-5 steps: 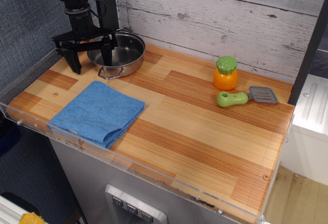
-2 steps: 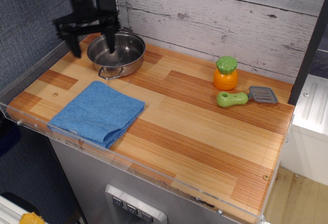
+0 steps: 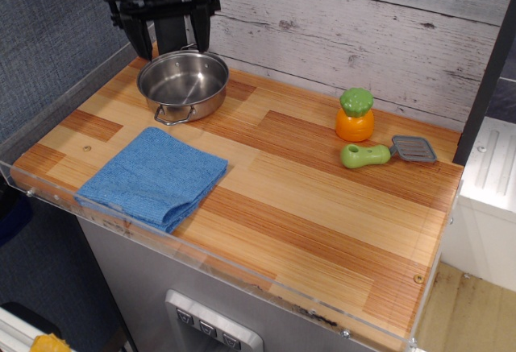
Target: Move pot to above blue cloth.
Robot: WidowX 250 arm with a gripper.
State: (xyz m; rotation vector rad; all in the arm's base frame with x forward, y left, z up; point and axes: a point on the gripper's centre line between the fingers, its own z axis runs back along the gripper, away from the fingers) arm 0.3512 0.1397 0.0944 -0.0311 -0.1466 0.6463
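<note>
On the counter — one pot point(image 3: 183, 84); one blue cloth point(image 3: 153, 176); tool point(image 3: 164, 30) spread above.

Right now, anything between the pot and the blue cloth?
No. In the observation.image view only a bare strip of wooden tabletop separates the pot from the blue cloth. The gripper hangs open above the pot's far side.

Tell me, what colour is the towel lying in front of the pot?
Light blue towel, shown clearly in the only camera view.
</note>
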